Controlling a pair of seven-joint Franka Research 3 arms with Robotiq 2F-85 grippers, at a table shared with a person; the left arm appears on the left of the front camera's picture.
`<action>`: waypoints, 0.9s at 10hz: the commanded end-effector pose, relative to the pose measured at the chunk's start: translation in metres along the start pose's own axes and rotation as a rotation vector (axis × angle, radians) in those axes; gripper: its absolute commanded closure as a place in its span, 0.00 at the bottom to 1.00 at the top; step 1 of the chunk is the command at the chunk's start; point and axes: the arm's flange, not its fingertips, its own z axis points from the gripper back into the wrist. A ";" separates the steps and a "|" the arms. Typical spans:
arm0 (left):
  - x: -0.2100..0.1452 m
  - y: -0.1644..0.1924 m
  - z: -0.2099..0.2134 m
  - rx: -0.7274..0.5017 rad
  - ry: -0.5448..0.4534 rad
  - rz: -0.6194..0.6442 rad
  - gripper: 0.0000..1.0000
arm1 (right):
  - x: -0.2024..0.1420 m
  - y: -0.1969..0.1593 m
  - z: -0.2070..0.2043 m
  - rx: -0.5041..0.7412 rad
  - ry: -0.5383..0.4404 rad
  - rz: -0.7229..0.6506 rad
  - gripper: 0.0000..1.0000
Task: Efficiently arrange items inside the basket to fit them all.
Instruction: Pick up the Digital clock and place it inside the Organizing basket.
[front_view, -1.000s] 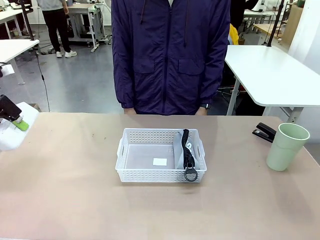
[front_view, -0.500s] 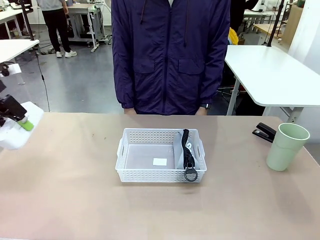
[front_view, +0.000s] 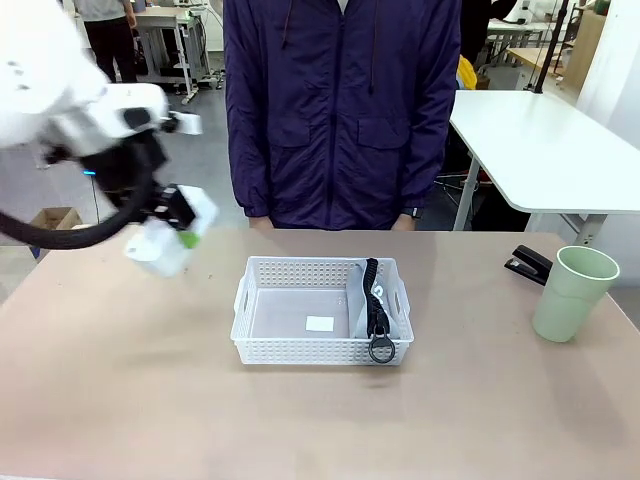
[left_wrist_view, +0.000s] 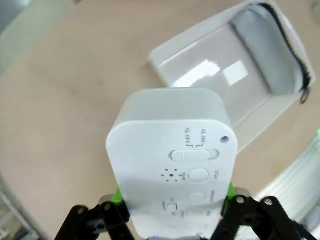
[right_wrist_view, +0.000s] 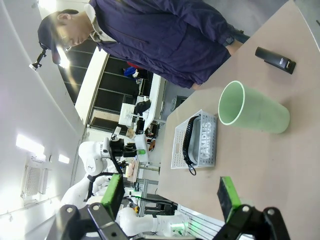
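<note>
Green pads (left_wrist_view: 118, 195) of your left gripper (left_wrist_view: 174, 205) clamp the small white box (left_wrist_view: 170, 145), up left of the basket (front_view: 300, 350), whose right end holds the grey pouch (front_view: 362, 300). Your right gripper (right_wrist_view: 170, 197) gapes empty.

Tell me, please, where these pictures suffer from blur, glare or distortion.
Front view: the left gripper and its white box are smeared by motion, while the basket is sharp. Left wrist view: glare on the basket floor. Right wrist view: rolled sideways, cup crisp.
</note>
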 end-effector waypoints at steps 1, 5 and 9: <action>0.043 -0.017 -0.025 0.073 0.000 -0.035 0.22 | 0.002 0.001 0.000 0.017 -0.010 0.025 0.00; 0.090 -0.105 -0.109 0.018 0.189 -0.019 0.22 | 0.002 0.001 0.000 0.017 -0.010 0.025 0.00; 0.095 -0.116 -0.156 0.055 0.220 -0.117 0.22 | 0.002 0.001 0.000 0.017 -0.010 0.025 0.00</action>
